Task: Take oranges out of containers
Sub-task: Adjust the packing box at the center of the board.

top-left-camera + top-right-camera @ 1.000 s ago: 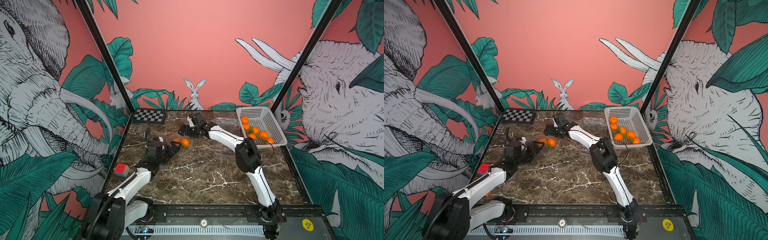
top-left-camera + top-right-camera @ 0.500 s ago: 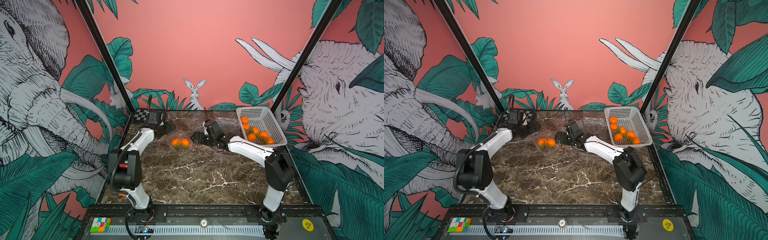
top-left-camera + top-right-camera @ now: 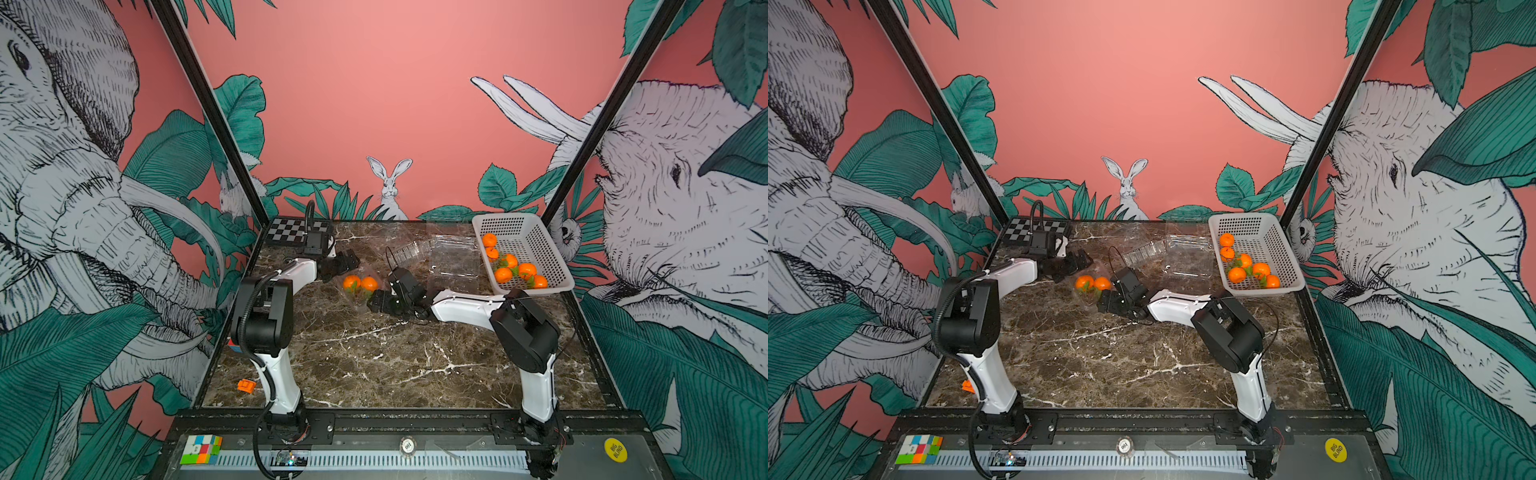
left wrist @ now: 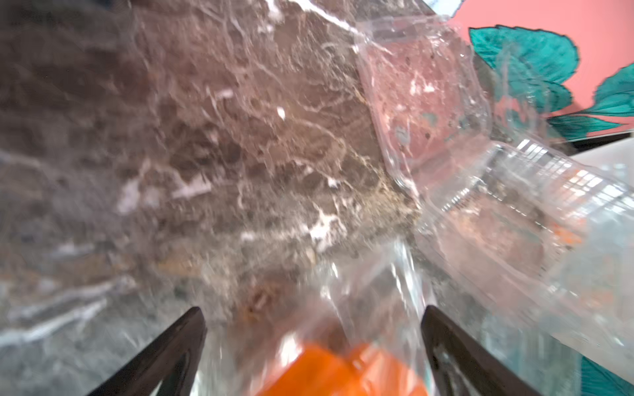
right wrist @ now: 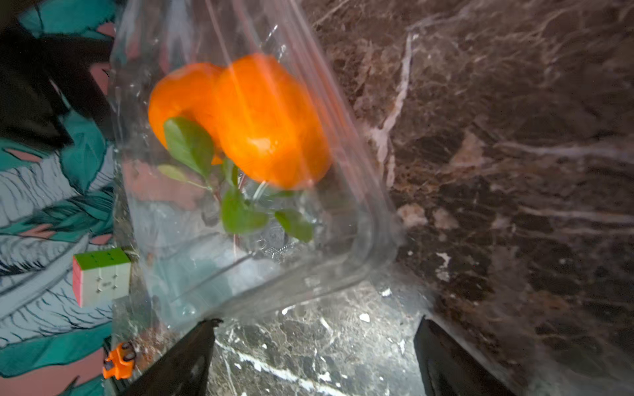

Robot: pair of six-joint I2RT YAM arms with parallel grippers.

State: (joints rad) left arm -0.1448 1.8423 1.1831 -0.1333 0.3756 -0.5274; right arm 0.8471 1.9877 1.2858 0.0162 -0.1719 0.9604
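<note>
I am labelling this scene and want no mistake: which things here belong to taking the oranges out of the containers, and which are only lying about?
Job: two oranges inside a clear container; empty clear containers farther back; six oranges already in the white basket.
Lying about: checkerboard; small orange block; colour cube on the front rail.

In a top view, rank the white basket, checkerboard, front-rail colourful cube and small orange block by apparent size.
1. basket
2. checkerboard, partly hidden
3. cube, nearer the camera, so unsure against the checkerboard
4. orange block
</note>
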